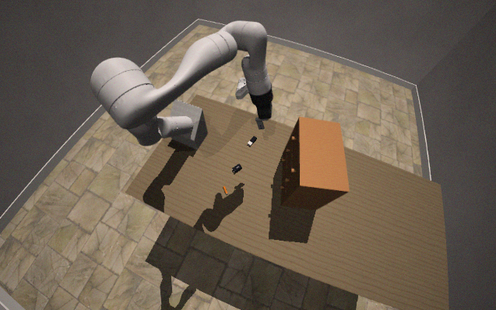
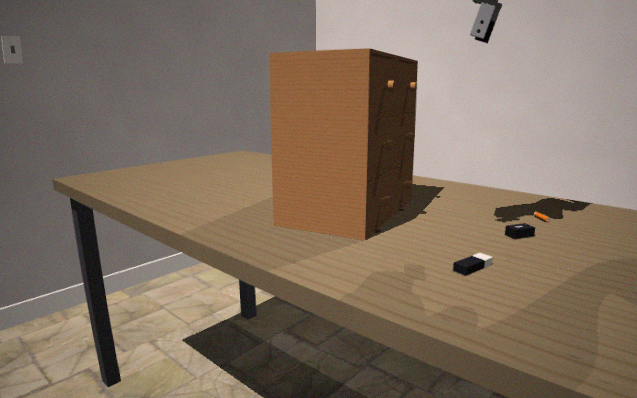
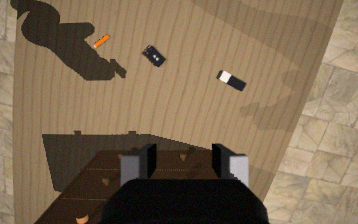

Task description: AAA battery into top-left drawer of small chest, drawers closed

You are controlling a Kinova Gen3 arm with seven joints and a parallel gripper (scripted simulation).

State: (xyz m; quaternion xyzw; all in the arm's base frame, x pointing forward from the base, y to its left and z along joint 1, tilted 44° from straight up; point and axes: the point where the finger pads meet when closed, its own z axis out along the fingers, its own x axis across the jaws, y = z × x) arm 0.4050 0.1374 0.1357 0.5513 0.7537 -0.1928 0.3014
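The AAA battery (image 1: 225, 190) is a small orange cylinder lying on the wooden table, far from the chest's front; it also shows in the exterior view (image 2: 541, 216) and the wrist view (image 3: 101, 40). The small chest (image 1: 315, 160) is an orange-brown box with dark drawer fronts and round knobs (image 2: 390, 84); all drawers look pushed in. My gripper (image 1: 260, 124) is open and empty, high above the table in front of the chest's upper drawers; it also shows in the exterior view (image 2: 485, 20) and the wrist view (image 3: 184, 162).
A black block (image 1: 237, 168) and a black-and-white block (image 1: 251, 141) lie on the table between the battery and the gripper. The arm's grey base (image 1: 188, 122) stands at the table's far left corner. Tiled floor surrounds the table.
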